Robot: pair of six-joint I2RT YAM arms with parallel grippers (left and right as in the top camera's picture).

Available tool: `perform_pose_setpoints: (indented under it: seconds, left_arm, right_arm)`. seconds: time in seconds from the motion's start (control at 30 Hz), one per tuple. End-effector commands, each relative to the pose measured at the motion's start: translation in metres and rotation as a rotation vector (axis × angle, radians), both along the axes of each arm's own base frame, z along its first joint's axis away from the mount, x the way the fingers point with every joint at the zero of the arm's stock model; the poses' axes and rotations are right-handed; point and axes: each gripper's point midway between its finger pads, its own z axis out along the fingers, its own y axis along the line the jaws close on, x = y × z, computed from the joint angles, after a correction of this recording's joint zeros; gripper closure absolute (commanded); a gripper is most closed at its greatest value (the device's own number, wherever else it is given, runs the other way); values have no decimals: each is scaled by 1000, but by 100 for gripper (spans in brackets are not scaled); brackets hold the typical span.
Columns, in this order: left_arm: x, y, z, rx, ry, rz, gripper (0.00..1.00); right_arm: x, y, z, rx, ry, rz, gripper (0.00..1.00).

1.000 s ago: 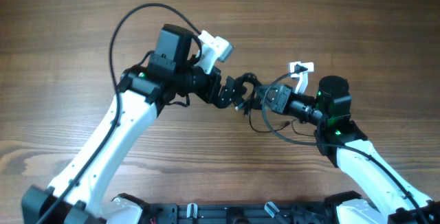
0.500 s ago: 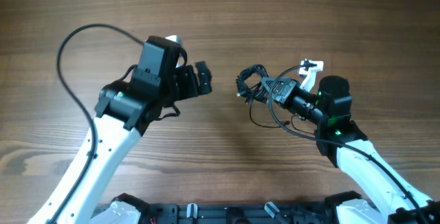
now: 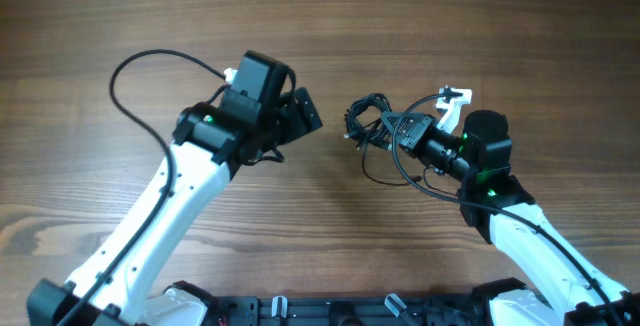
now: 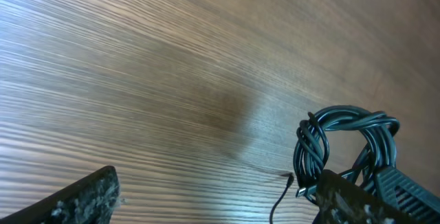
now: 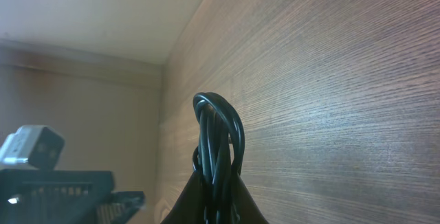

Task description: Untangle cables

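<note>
While the right arm's fingers (image 3: 398, 128) stay pressed together on the knot of thin black flexible cables (image 3: 366, 119), pinching the whole bunch at once, the main risk is tightening. Any pull from the other side would probably cinch the loops instead of freeing one strand.

The left arm's fingers (image 4: 86, 196) are spread wide with nothing between them, near the knot but apart from it. If they close on several coils together, both arms hold the same lump and nothing separates.

One loose strand end (image 4: 287, 177) hangs below the knot, close to the brown wood-grain worktop (image 3: 330, 26). It could snag or be missed entirely.

The knot sits right of centre over the worktop, in the right fingers; I cannot tell whether it touches the surface.

Against earlier frames:
- One second ago the left fingers were at the knot, beside the right ones.
- They then backed off to the left.
- They now sit slightly nearer and angled toward it.
- The knot and right arm have shifted slightly to the right.
</note>
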Motion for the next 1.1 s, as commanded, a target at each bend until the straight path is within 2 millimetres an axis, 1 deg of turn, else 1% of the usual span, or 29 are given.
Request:
perform_pose_setpoints:
  seconds: [0.0, 0.03, 0.1, 0.17, 0.27, 0.33, 0.43, 0.53, 0.67, 0.8, 0.83, 0.97, 1.0, 1.03, 1.07]
  left_arm:
    - [-2, -21, -12, -43, 46, -25, 8]
    - [0, -25, -13, -48, 42, -32, 10]
    - [2, -34, -15, -60, 33, -51, 18]
    - [3, -39, -17, -62, 29, -60, 21]
    - [2, -46, -22, -61, 38, -79, 23]
    - [2, -51, -22, -68, 32, -89, 23]
    - [6, -63, -15, -109, 1, -109, 23]
    - [10, -71, -10, -132, -31, -124, 25]
    - [11, -74, -14, -129, -27, -128, 35]
    - [11, -73, -20, -110, -23, -148, 43]
    - [12, -73, -22, -84, -40, -189, 46]
    - [12, -73, -23, -6, -109, -350, 48]
    - [12, -73, -23, 11, -125, -386, 56]
    - [12, -73, -23, 16, -131, -398, 62]
    - [12, -73, -23, 17, -132, -401, 75]
  right_arm:
    - [5, 0, 4, 11, -2, -13, 96]
    - [5, 0, 4, 12, -2, -13, 96]
    - [5, 0, 4, 15, 1, -14, 96]
    - [5, 0, 4, 33, 21, -23, 96]
    - [5, 0, 4, 58, 46, -36, 96]
    - [5, 1, 4, 63, 51, -36, 96]
    - [1, 5, 6, 76, 52, -5, 96]
    - [-4, 12, 12, 99, 36, 50, 96]
    - [-10, 20, 21, 124, 10, 115, 96]
    - [-21, 30, 37, 148, -68, 224, 96]
    - [-26, 35, 44, 149, -113, 274, 96]
    - [-31, 38, 47, 150, -138, 318, 96]
    - [-33, 39, 48, 155, -138, 329, 96]
    - [-34, 39, 48, 156, -138, 334, 96]
    - [-34, 39, 49, 158, -138, 338, 96]
